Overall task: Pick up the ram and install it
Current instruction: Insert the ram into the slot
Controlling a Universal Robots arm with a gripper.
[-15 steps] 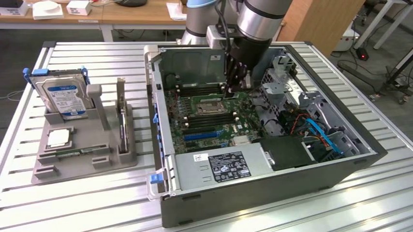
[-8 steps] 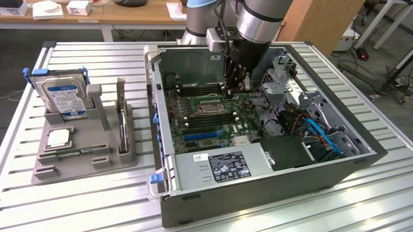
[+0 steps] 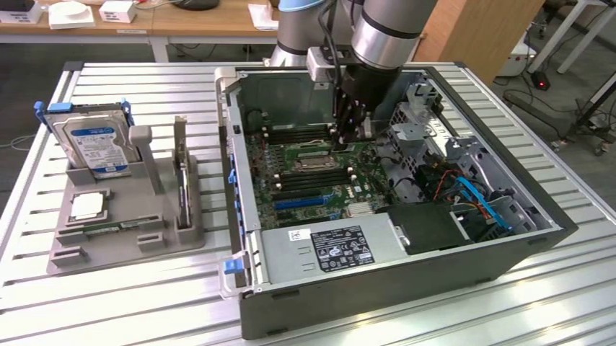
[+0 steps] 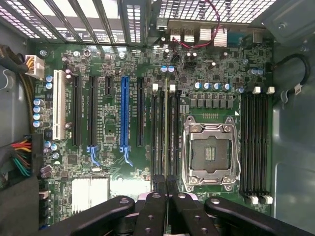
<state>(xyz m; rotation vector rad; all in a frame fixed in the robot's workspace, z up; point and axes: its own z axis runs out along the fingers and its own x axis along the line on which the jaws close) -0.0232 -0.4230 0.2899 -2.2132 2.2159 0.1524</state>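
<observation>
In the wrist view the ram [image 4: 166, 130] shows edge-on as a thin strip running out from between my fingertips, lined up with the black memory slots [image 4: 158, 132] next to the processor socket [image 4: 209, 152]. My gripper [image 4: 166, 186] is shut on the ram's near end. Whether the stick sits in a slot or hangs just above it, I cannot tell. In the exterior view my gripper [image 3: 348, 137] reaches straight down into the open computer case [image 3: 245, 216], over the motherboard's memory slots. A second, similar stick [image 3: 180, 155] stands on edge in the grey holder [image 3: 125, 245] at the exterior view's left.
The holder also carries a silver hard drive [image 3: 91, 144] and a small square processor chip [image 3: 86, 205]. Inside the case, a power supply [image 3: 327, 249], drive cage [image 3: 423, 122] and blue cables [image 3: 481, 202] crowd the motherboard. Another bank of memory slots [image 4: 256, 142] lies beyond the socket.
</observation>
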